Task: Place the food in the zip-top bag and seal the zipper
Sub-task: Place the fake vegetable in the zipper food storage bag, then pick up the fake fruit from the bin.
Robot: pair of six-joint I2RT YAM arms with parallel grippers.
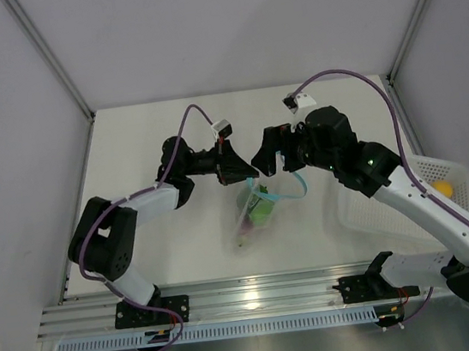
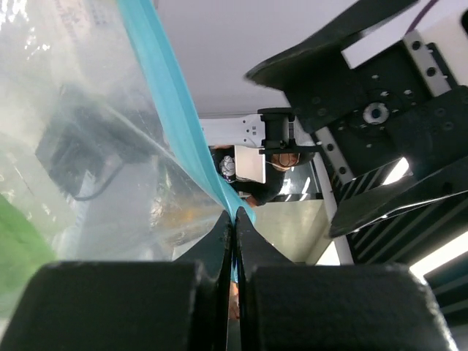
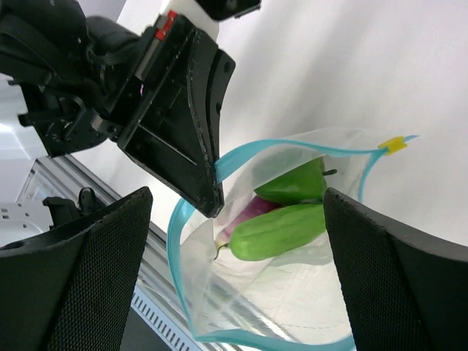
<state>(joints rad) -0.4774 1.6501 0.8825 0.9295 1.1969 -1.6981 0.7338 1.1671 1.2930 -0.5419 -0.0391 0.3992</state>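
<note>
Right of bag, basket, yellow piece

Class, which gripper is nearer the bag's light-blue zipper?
Left. The left gripper is shut on the zipper, pinching it. The right gripper is open just beside it, with its fingers spread and not touching.

The zip-top bag is clear; its zipper is light blue, with a yellow slider tab. Food: a glossy dark-green piece, a light-green piece, a pinkish-purple piece, a yellow-orange piece. The basket is white, perforated.
</note>
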